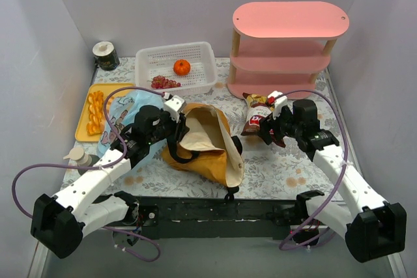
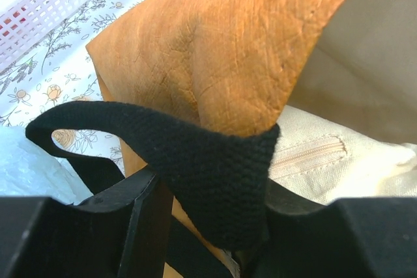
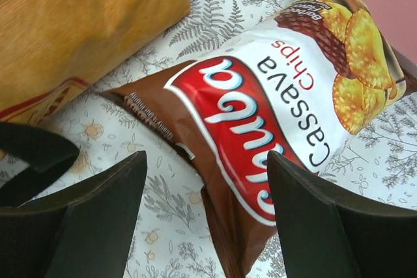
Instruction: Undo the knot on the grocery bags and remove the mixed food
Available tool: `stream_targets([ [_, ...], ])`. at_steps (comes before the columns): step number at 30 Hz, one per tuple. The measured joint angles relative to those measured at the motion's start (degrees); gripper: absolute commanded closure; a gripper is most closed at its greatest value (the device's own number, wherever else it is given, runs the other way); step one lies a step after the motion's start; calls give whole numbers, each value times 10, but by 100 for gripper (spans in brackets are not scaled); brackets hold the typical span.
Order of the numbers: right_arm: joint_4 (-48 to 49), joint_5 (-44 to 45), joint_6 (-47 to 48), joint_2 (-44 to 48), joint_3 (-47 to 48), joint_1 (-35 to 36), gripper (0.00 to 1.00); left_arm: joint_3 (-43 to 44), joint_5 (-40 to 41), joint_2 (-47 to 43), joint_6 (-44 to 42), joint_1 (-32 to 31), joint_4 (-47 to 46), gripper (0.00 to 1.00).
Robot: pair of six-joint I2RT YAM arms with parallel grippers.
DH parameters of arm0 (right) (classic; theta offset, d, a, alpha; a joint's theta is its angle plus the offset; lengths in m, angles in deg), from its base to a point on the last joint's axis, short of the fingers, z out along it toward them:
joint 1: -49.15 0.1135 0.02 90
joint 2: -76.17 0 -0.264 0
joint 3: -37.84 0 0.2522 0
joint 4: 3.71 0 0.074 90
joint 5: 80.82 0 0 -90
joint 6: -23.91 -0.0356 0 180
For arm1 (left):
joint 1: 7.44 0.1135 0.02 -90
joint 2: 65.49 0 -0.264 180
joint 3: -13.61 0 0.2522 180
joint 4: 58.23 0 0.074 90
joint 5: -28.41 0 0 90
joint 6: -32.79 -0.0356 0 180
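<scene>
The mustard-brown tote (image 1: 203, 142) lies open at the table's middle, its cream lining (image 2: 345, 154) showing. My left gripper (image 1: 174, 116) is shut on the tote's black strap handle (image 2: 215, 167), which loops up between the fingers. The pale blue plastic bag (image 1: 127, 116) lies crumpled under the left arm. A snack packet (image 3: 273, 102) of cassava chips lies flat on the table right of the tote. My right gripper (image 3: 207, 167) stands open just over the packet's near end, not touching it. An orange fruit (image 1: 182, 67) and grapes (image 1: 164, 83) rest in the white basket (image 1: 199, 51). Pastry pieces (image 1: 96, 110) lie on a yellow tray (image 1: 83, 131).
A pink three-tier shelf (image 1: 287, 43) stands at the back right, close behind the packet. A dark cup with a white rim (image 1: 105, 55) sits in the back left corner. Small pale objects (image 1: 77, 155) lie at the left edge. Grey walls close in both sides.
</scene>
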Motion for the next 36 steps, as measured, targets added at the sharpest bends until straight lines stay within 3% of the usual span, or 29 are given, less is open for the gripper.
stream_targets([
  [6,46,-6,-71,-51,6,-36,18,9,4,11,-15,0,8,63],
  [15,64,19,-111,-52,-2,-96,2,10,7,27,-27,-1,11,62],
  [21,61,10,-140,-86,-28,-123,5,21,7,43,-32,-5,13,62],
  [27,52,-26,-172,-89,-71,-141,29,21,7,43,-35,-6,10,61],
  [28,54,-35,-177,-89,-78,-143,40,21,7,43,-36,-6,10,61],
  [33,69,-105,-187,-89,-108,-159,64,19,7,42,-36,-7,7,61],
  [36,80,-148,-182,-89,-115,-165,89,14,6,40,-35,-7,5,61],
])
